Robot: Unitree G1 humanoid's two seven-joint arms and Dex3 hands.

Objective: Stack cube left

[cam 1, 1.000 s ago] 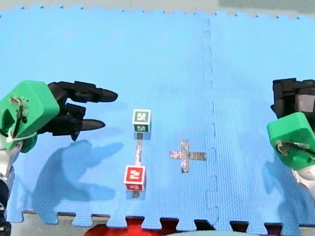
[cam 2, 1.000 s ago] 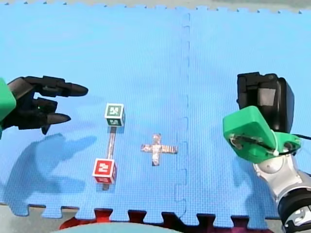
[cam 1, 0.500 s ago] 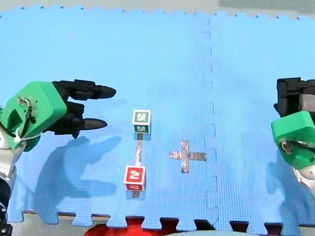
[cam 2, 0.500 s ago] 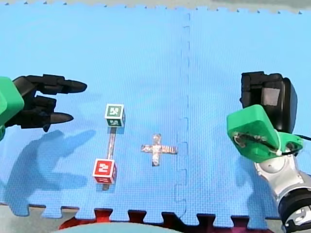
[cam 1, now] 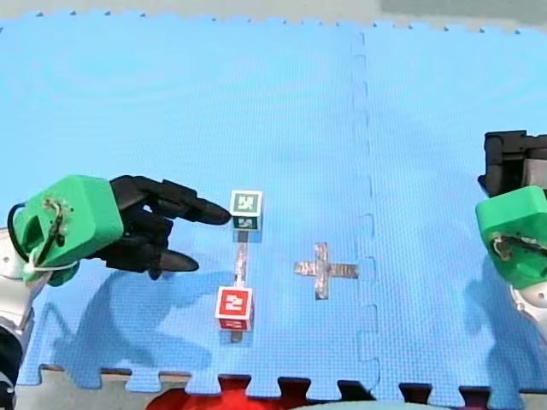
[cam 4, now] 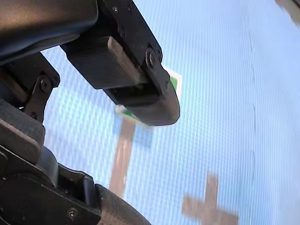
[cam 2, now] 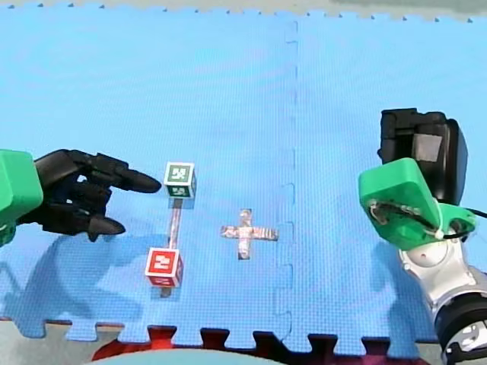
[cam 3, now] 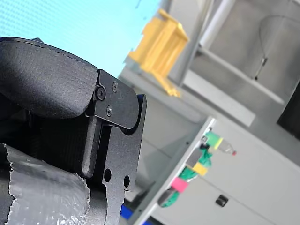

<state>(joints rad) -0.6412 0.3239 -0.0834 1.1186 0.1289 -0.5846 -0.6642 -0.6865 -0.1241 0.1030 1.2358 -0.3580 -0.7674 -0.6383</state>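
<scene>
Blue foam mat (cam 1: 282, 94) in the head views carries a green cube (cam 1: 246, 210) and, nearer the robot, a red cube (cam 1: 233, 308). The left hand (cam 1: 149, 231) is just beside the green one, fingers uncurled and pinching nothing, while the right hand (cam 2: 415, 144) is well apart at the mat's right edge, open or closed I cannot tell. In the second wrist view a fingertip (cam 4: 154, 105) overlaps the green cube's corner, but I judge this the approach to the red one: next, the fingers should straddle it and close on opposite faces.
</scene>
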